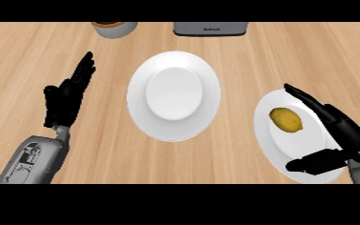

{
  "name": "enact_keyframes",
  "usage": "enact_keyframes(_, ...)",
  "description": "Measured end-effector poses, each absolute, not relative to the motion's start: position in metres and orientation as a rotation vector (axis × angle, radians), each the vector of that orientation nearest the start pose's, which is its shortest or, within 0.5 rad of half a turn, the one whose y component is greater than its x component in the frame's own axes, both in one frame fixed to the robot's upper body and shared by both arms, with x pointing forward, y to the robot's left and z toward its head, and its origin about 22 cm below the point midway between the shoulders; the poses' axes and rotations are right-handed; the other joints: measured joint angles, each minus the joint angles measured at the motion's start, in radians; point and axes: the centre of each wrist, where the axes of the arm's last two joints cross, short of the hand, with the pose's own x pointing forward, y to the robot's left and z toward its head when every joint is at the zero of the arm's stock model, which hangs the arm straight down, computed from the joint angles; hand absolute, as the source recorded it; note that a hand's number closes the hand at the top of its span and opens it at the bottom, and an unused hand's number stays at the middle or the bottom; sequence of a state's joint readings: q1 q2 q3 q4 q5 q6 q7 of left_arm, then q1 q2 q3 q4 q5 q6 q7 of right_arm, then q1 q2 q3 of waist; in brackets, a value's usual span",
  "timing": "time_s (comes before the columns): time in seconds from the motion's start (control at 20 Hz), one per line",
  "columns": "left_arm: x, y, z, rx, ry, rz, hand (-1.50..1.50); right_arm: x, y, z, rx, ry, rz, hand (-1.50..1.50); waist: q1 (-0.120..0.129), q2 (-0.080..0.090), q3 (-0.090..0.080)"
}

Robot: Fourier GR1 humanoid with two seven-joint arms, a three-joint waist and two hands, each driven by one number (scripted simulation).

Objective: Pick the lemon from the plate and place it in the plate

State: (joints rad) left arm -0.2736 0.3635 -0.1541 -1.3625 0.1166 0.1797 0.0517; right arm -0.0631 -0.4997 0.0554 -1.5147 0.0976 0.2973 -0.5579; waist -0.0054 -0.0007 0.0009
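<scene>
I see the lemon [286, 119] sitting on the right plate [271, 145], slightly left of that plate's middle, long axis running roughly near-to-far. Nothing touches it.

My right hand [330, 138] is over the right side of that same plate, coming in from the lower right edge. Fingers [309, 100] are stretched out straight toward the far-left, passing just right of the lemon with a visible gap. Thumb [313, 163] sticks out leftward across the near part of the plate, also apart from the lemon. So the hand is wide open, lemon between fingers and thumb, nothing held.

My left hand [67, 95] is at the left side of the counter [232, 52], well apart from both plates. Fingers point up toward the far side, straight and relaxed, holding nothing. It is resting. Grey forearm [32, 159] shows at the lower left corner.

The centre plate [174, 95] is white and bare, lying between the two hands, a bit farther than the right plate. A strip of bare counter separates the two plates.

At the far edge, partly cut off: a grey appliance [210, 28] just beyond the centre plate, and a pale cup with an orange-brown top [114, 28] to its left. I can't tell what the cup holds.
</scene>
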Motion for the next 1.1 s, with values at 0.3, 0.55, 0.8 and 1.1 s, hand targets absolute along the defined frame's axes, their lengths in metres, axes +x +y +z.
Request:
enact_keyframes(0.3,0.307,0.263,0.038,0.228,-1.558,-0.216,0.0,0.258,-0.369,0.102,-0.171,-1.846,1.004,-1.5,-0.002,-0.001,-0.002)
enact_keyframes(0.55,0.31,0.261,0.04,0.225,-1.56,-0.215,0.0,0.264,-0.384,0.136,-0.271,-1.638,1.196,-1.5,0.003,0.0,-0.002)
enact_keyframes(0.8,0.306,0.255,0.037,0.214,-1.551,-0.216,0.0,0.274,-0.386,0.154,-0.318,-1.498,1.291,-1.5,0.008,0.001,-0.002)
enact_keyframes(1.1,0.303,0.254,0.04,0.212,-1.56,-0.221,0.0,0.293,-0.374,0.14,-0.311,-1.409,1.332,-1.5,0.011,0.001,-0.001)
